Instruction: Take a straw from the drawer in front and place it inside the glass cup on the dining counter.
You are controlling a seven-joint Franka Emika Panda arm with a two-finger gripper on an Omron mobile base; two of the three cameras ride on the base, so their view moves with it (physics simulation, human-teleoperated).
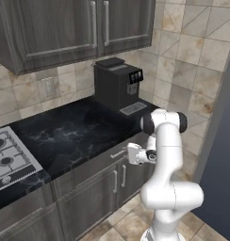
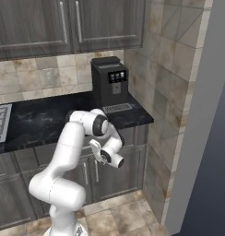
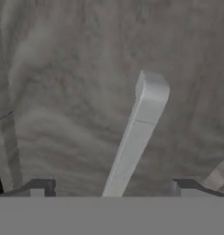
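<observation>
— Location of the drawer (image 1: 91, 167)?
— Directly under the black marble counter (image 1: 74, 132), top row of the lower cabinets, below and to the left of the dark coffee machine (image 1: 116, 84). Looks shut, dark grey front in line with its neighbours.
— And the claw?
— Gripper (image 1: 127, 153) level with the drawer front, pointing straight at it from the white arm's bent wrist. Spread wide, pinching nothing.
— Anything between the tips?
— In the hand view, the silver bar handle (image 3: 142, 121), running slantwise up from between the two dark fingertips (image 3: 38, 186), against blurred grey wood grain. Unclear whether touching; seems just short of it.
— Same from the right side?
— Gripper (image 2: 95, 146) tucked close under the counter edge, elbow raised above it.
— Surroundings?
— Gas hob (image 1: 6, 160) at the far left of the counter, grey wall cabinets (image 1: 65, 28) overhead, beige tiled wall (image 1: 192, 56) behind.
</observation>
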